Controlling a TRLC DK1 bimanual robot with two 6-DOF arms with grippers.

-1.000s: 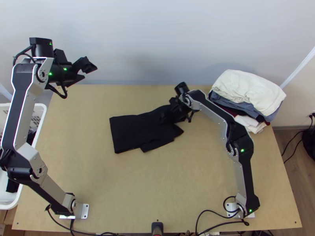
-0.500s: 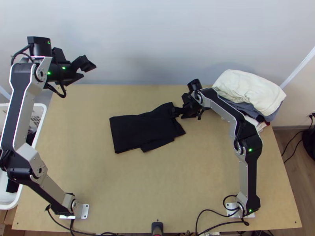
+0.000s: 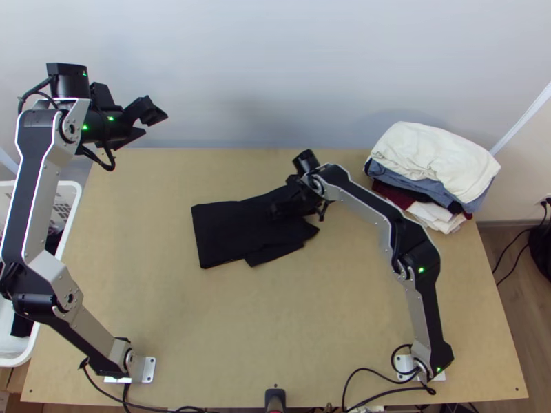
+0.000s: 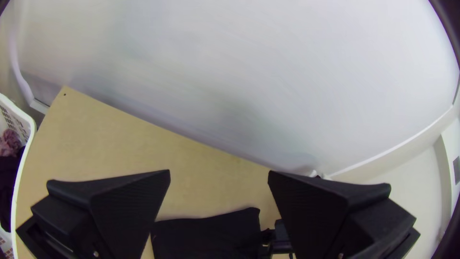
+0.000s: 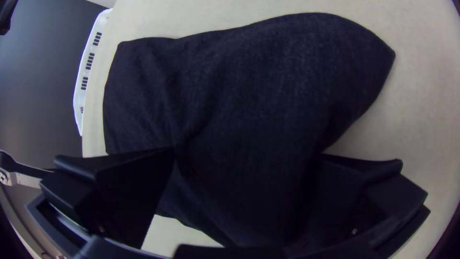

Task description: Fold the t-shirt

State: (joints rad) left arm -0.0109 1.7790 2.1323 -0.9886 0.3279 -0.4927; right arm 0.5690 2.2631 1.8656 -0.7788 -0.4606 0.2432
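Observation:
The black t-shirt [image 3: 224, 234] lies as a folded, uneven flat shape on the middle of the table, with shallow creases in the right wrist view [image 5: 278, 81]. My right gripper [image 3: 284, 206] is low over its right part. Cloth shows between the spread fingers of the right gripper [image 5: 246, 152], none visibly pinched. Beyond the table's far left corner, up high, is my left gripper [image 3: 156, 124], well away from the shirt. In its own view the left gripper [image 4: 219, 171] is open and holds nothing, with part of the t-shirt [image 4: 206, 240] farther below.
A pile of folded clothes [image 3: 430, 158], white on top, stands at the table's far right corner. A white basket [image 3: 71, 189] with dark cloth stands beside the left edge. A wall [image 3: 275, 76] rises behind the far edge.
My right gripper went right to the shirt's right edge, then came back left over the cloth. The shirt has hardly shifted. My left arm has edged slightly up.

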